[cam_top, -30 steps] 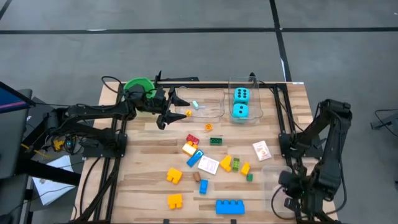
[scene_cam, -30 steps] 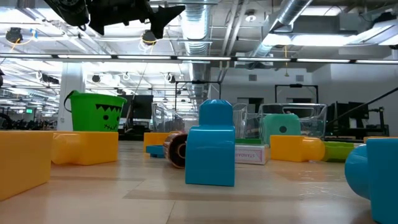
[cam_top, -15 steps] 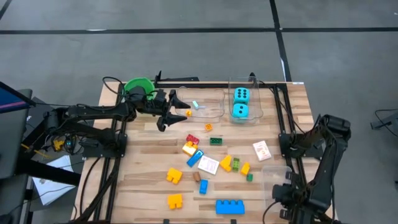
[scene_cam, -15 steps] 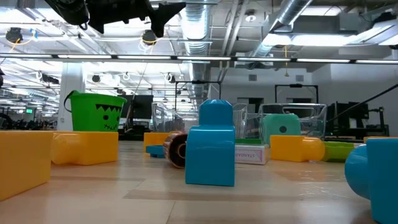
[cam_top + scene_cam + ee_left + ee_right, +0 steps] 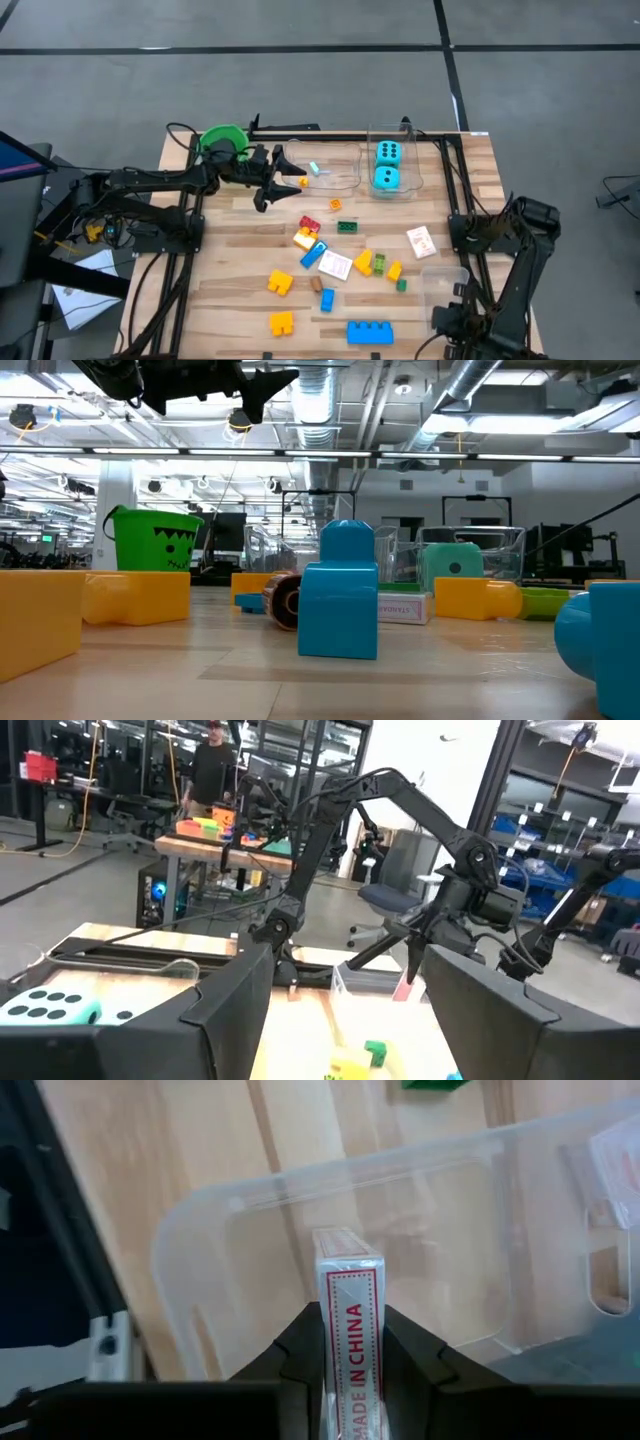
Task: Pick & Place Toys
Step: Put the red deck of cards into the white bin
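My right gripper [image 5: 350,1330] is shut on a pink-and-white pack of playing cards [image 5: 349,1295] above a clear tub [image 5: 230,1250] at the table's near right corner [image 5: 445,282]. My left gripper [image 5: 276,172] hangs open and holds nothing, well above the table's far left, next to the green bucket [image 5: 222,140]. Two cyan dice [image 5: 386,166] sit in a clear tub at the far edge. Several coloured blocks [image 5: 330,262] lie loose on the table's middle, and another card pack [image 5: 420,241] lies flat to their right. My right gripper pinches the card pack's two broad faces [image 5: 349,1342] between its two fingers. The fingers come from above, pointing steeply down. The pack stands on edge in the hold, one narrow printed side facing the wrist camera, clear of the tub's floor below.
A second clear tub [image 5: 330,172] at the far edge holds a few small pieces. A big blue block [image 5: 369,331] and yellow blocks [image 5: 280,323] lie near the front edge. Metal frame bars run along the table's left, right and far sides.
My right gripper has sunk toward the near-right clear tub with the card pack still in its fingers, and its wrist has rolled somewhat. The right arm's elbow has dropped toward the table's near edge.
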